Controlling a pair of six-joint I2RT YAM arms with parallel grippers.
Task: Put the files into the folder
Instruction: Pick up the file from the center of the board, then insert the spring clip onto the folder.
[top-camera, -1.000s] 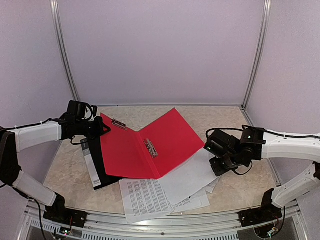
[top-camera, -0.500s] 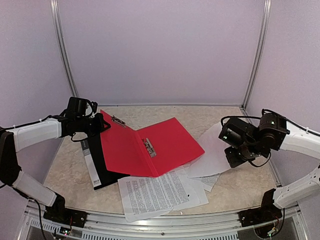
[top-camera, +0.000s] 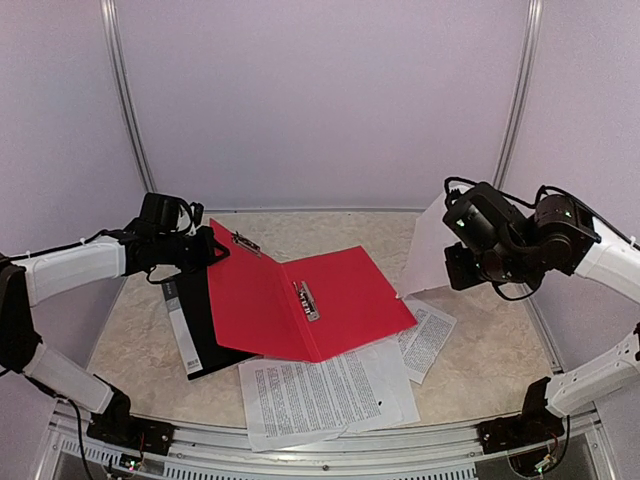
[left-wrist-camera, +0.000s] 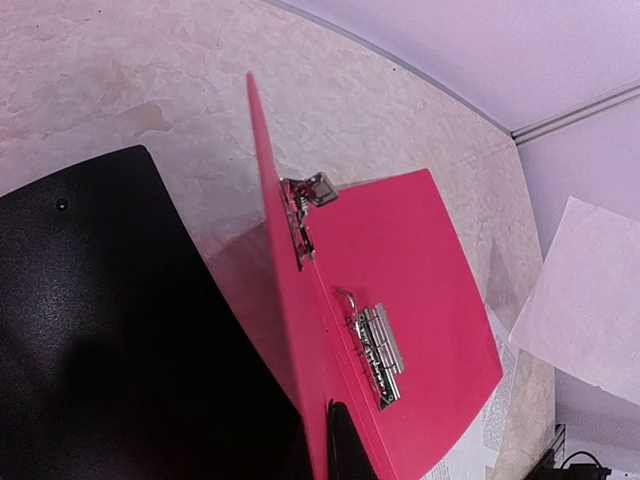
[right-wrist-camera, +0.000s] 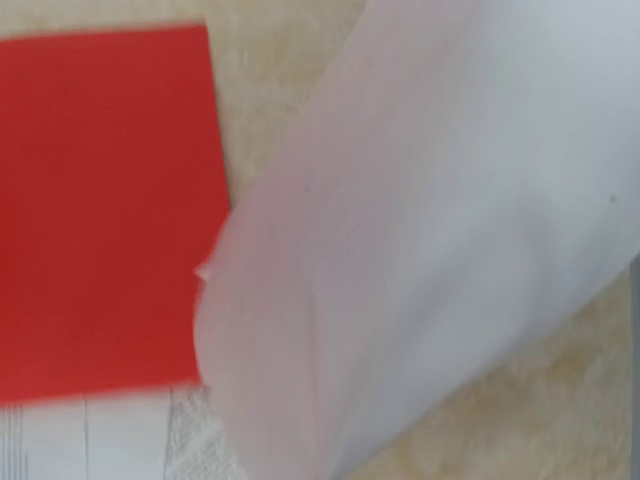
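The red folder (top-camera: 340, 295) lies open on the table, its metal clip (left-wrist-camera: 378, 345) bare. My left gripper (top-camera: 205, 252) is shut on the edge of the folder's left cover (left-wrist-camera: 285, 300) and holds that cover up steeply. One black finger (left-wrist-camera: 345, 450) shows against the cover's inner side. My right gripper (top-camera: 458, 268) is shut on one of the files, a nearly blank white sheet (top-camera: 422, 255), and holds it in the air right of the folder. That sheet (right-wrist-camera: 430, 230) covers about half of the right wrist view and hides the fingers. More files, printed sheets (top-camera: 310, 395), lie in front of the folder.
A black folder (top-camera: 188, 325) lies flat under the red one's raised cover, also in the left wrist view as the black folder (left-wrist-camera: 110, 320). One printed sheet (top-camera: 428, 335) sticks out at the red folder's right corner. Walls close in the table on three sides.
My right gripper has lifted the white sheet off the pile, up and to the right. The folder's right half has dropped flat. The left arm has barely moved.
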